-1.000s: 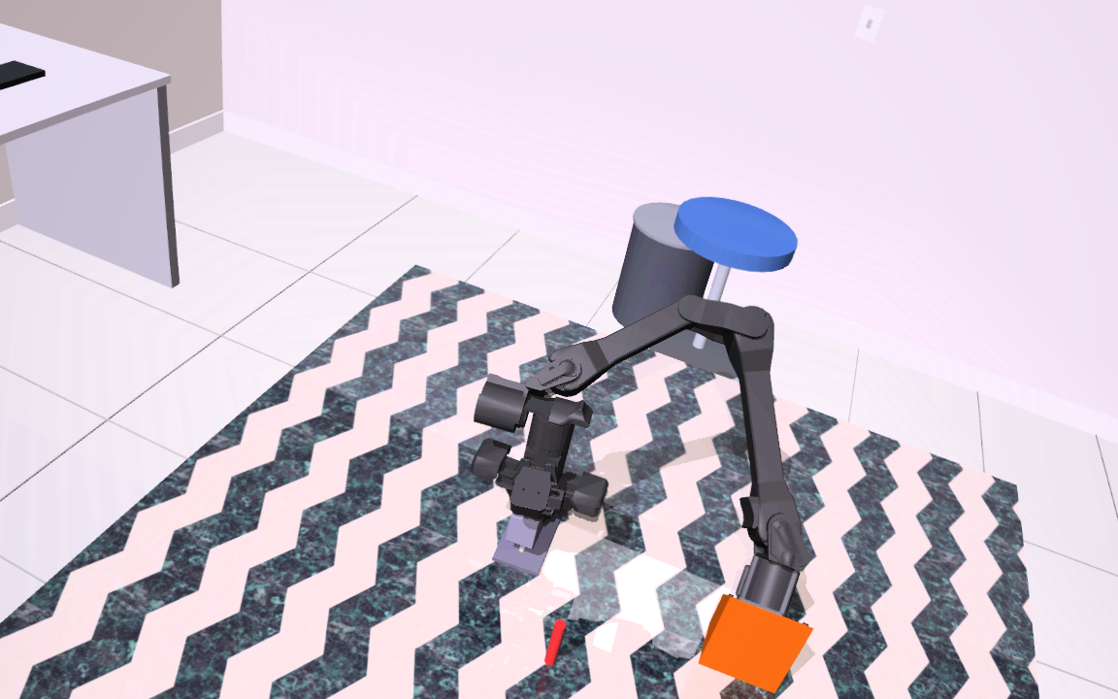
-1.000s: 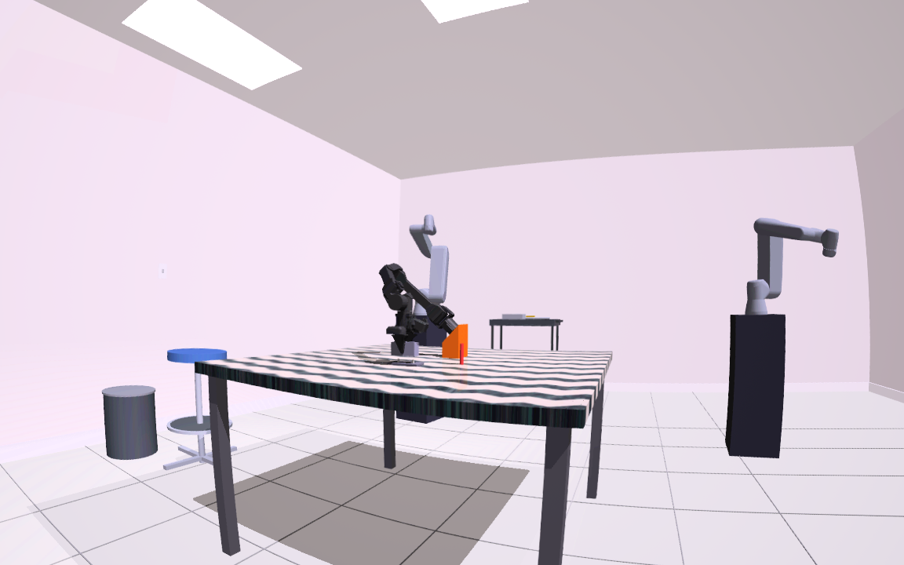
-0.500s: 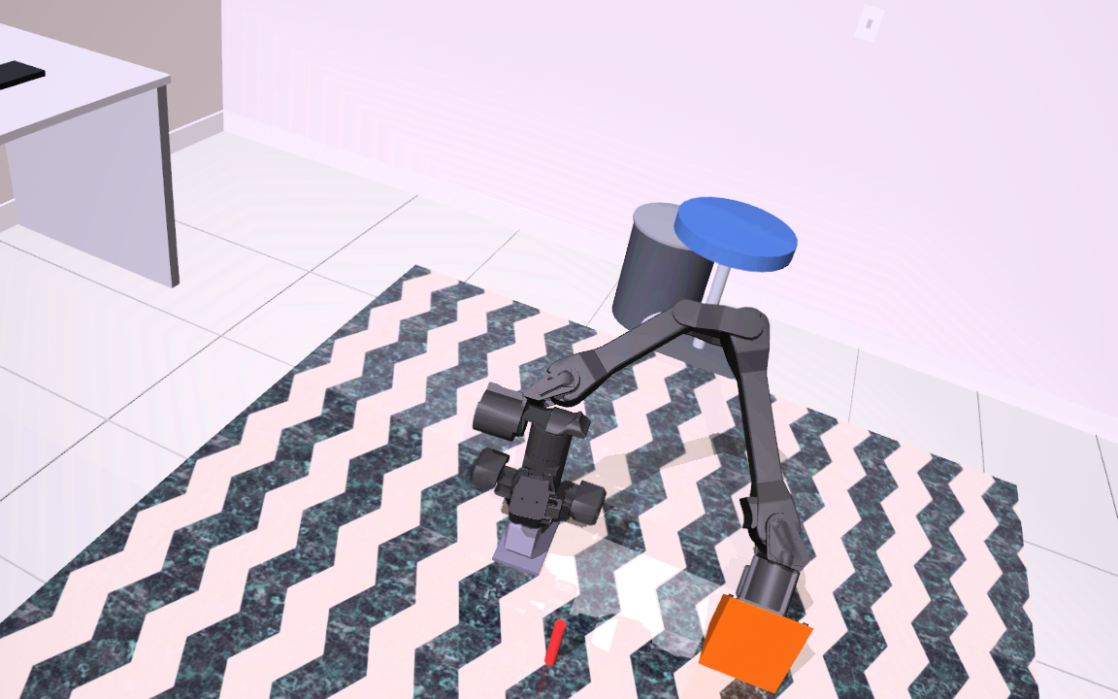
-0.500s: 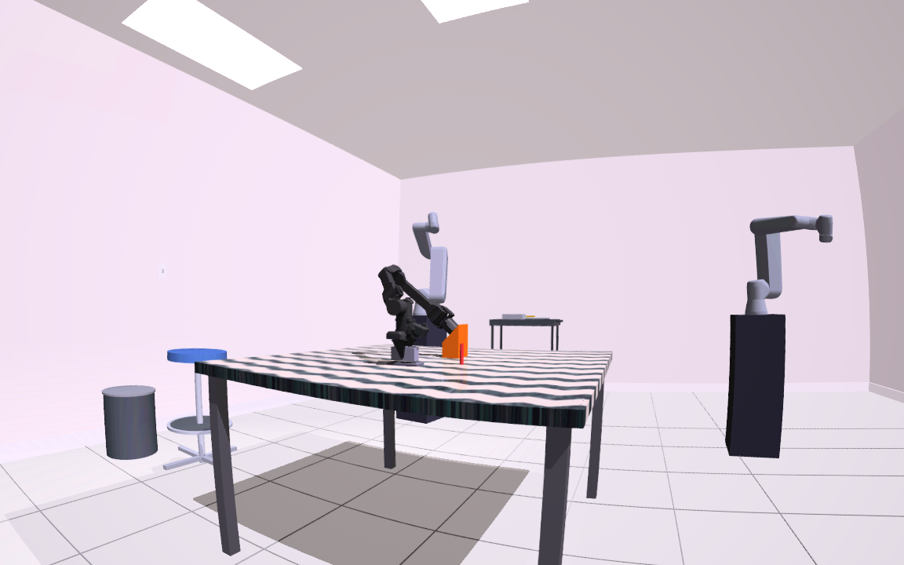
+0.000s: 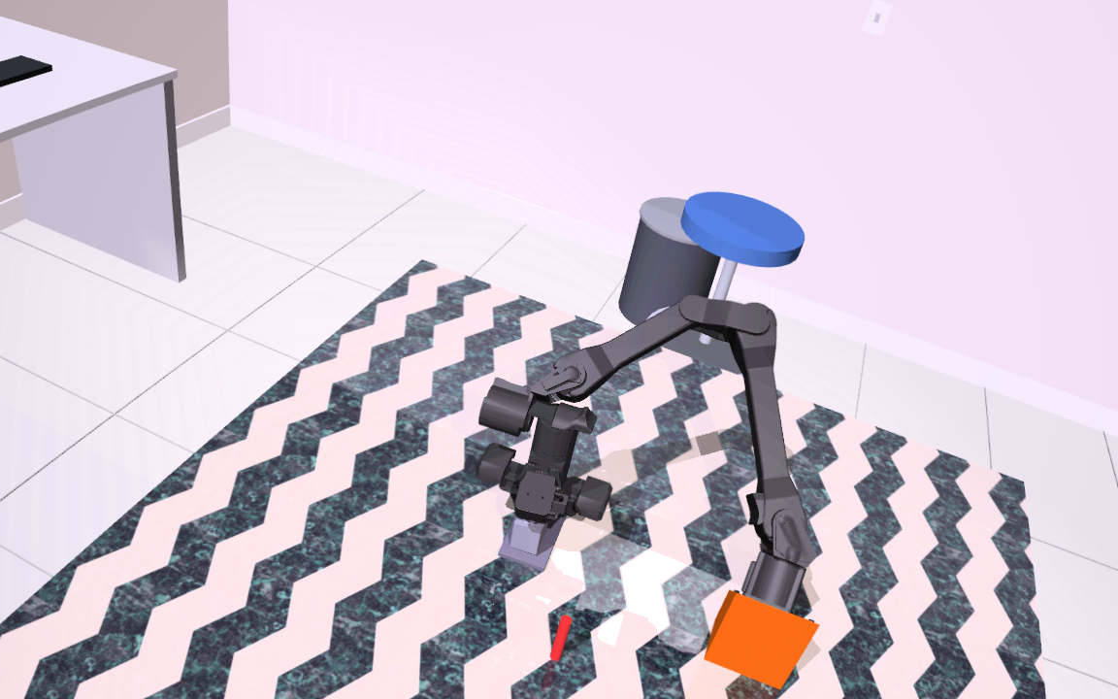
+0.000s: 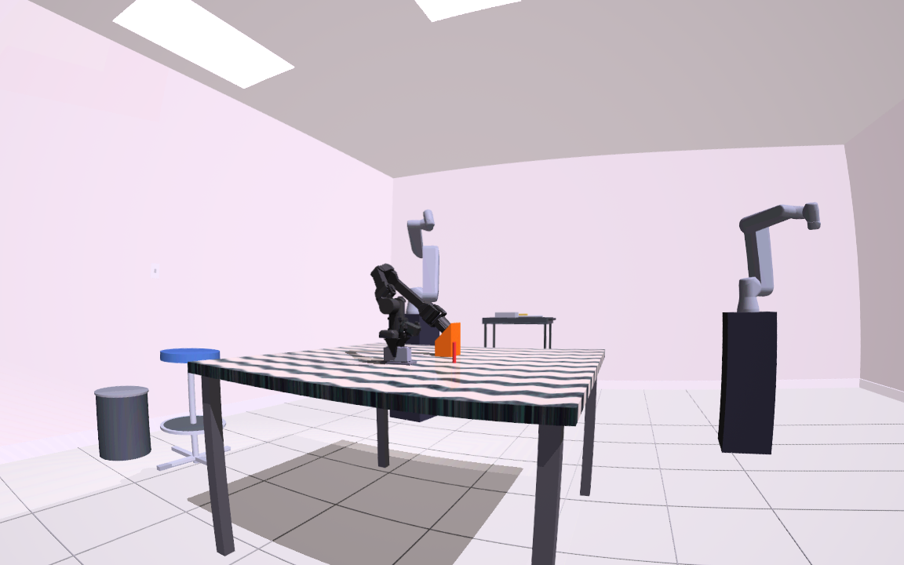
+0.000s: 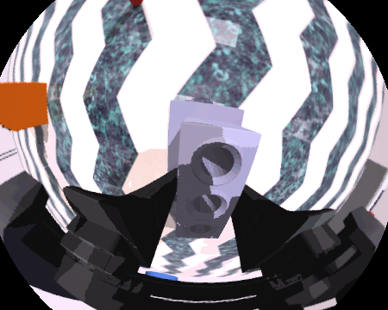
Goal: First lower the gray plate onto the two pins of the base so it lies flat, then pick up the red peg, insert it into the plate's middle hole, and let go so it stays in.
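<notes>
The gray plate (image 7: 208, 189) (image 5: 528, 546) (image 6: 399, 358) with its three holes is held just over the lavender base (image 7: 206, 115) on the zigzag table top. My gripper (image 7: 203, 176) (image 5: 537, 519) (image 6: 397, 348) points straight down over it. The fingers stand on either side of the plate, closed on its sides. The red peg (image 5: 560, 639) (image 6: 453, 351) lies on the table apart from the base, toward the near edge in the top view. The fingertips are hidden behind the wrist in the top and exterior views.
An orange block (image 5: 758, 645) (image 6: 446, 339) (image 7: 18, 103) covers the arm's foot, right of the peg. A blue stool (image 5: 740, 225) (image 6: 190, 355) and a gray bin (image 5: 658, 260) (image 6: 122, 423) stand on the floor beside the table. Two other robot arms stand far off.
</notes>
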Controlling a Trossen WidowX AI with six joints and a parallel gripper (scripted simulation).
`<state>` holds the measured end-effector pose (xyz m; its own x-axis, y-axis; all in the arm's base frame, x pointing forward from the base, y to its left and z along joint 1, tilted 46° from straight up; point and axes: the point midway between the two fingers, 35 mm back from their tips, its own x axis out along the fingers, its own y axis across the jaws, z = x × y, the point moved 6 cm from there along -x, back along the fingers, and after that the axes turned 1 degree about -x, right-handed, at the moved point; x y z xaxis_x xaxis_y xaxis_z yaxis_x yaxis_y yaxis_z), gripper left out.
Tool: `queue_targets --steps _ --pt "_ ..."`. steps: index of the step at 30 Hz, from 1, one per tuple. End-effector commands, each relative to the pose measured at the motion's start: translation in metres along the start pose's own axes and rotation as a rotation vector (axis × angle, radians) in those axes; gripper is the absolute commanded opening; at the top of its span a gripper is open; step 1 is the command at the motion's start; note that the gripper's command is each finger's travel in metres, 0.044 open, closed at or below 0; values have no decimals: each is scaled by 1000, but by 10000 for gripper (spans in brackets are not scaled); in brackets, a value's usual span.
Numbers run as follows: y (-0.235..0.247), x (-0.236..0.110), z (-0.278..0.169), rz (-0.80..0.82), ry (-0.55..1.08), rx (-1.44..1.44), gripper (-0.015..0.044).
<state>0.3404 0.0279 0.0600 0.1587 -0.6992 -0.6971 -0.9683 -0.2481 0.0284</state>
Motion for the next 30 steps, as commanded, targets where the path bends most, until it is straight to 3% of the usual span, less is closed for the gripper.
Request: queue_targets --steps 1,6,12,19,30 --pt "0 0 0 -1 0 1 315" --pt "0 0 0 -1 0 1 440" --pt "-2 -11 0 -1 -3 0 440" --pt "-2 -111 2 5 -2 -13 440" --pt "-2 -117 6 6 -1 0 440"
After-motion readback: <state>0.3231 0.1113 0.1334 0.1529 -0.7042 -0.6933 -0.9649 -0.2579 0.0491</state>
